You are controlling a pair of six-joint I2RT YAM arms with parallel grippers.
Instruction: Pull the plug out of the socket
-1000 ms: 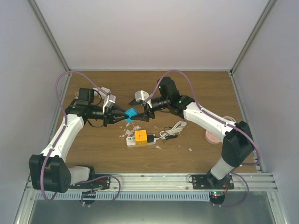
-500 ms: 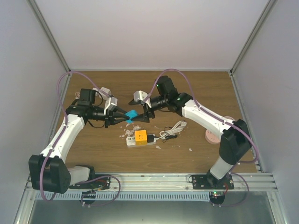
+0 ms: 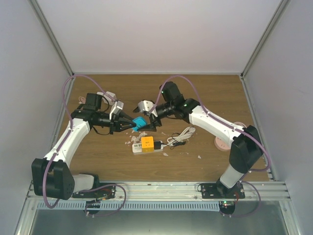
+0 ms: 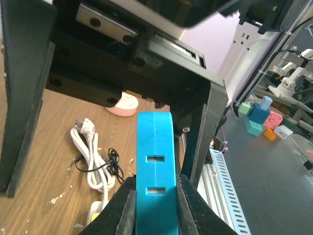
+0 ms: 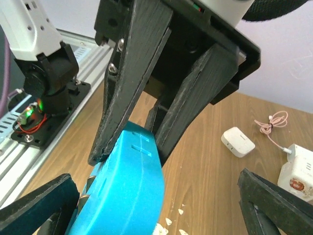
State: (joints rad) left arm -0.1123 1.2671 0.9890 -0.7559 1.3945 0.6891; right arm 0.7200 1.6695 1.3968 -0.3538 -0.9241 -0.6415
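A bright blue socket block with two slots in its end face is held in the air between the two arms. My left gripper is shut on it, one finger on each side, and shows in the top view. In the right wrist view the block fills the lower left, and brass pins show at its near-left edge. I cannot tell plug from socket there. My right gripper is open, its fingers wide apart on either side of the block, not touching it; it also shows in the top view.
A white power strip with an orange adaptor lies on the brown table below the grippers. A coiled white cable and a pink round socket lie to its right. White adaptors and a pink cable lie at the back left.
Both grippers have barely moved. My right gripper has opened wider around the blue block. My left gripper still holds the block.
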